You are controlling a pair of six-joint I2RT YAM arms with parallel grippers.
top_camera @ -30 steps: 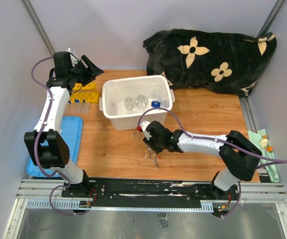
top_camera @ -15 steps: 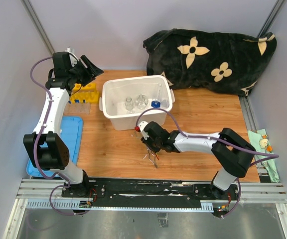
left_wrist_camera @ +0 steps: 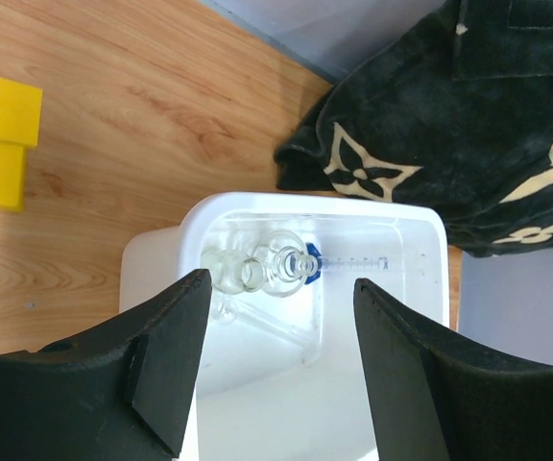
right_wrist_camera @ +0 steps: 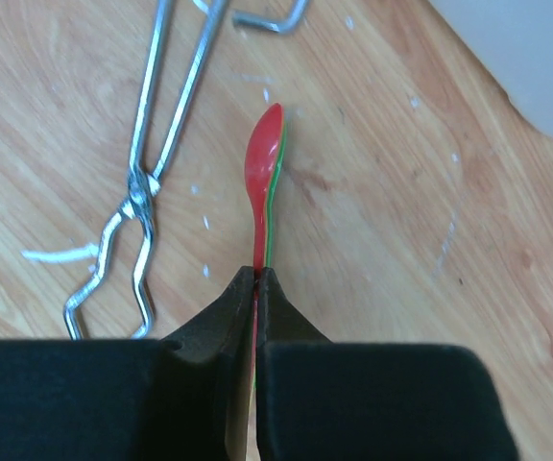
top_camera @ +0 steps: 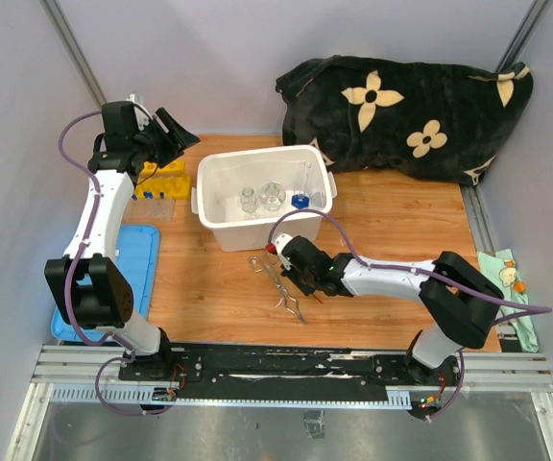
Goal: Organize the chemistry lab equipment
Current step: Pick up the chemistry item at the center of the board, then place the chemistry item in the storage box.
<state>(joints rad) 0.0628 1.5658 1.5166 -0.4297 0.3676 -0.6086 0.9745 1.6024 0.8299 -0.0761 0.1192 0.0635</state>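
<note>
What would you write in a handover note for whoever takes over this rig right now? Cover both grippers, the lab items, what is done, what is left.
Right gripper: shut on the thin red tool, low over the table, beside the metal tweezers lying loose.
Left gripper: open, empty, high over the yellow rack, left of the white bin.
Done: beakers, flask and blue-based glass piece are in the bin.
Left: probably bin the red tool, then the tweezers; the yellow rack stands outside, left of the bin.
</note>
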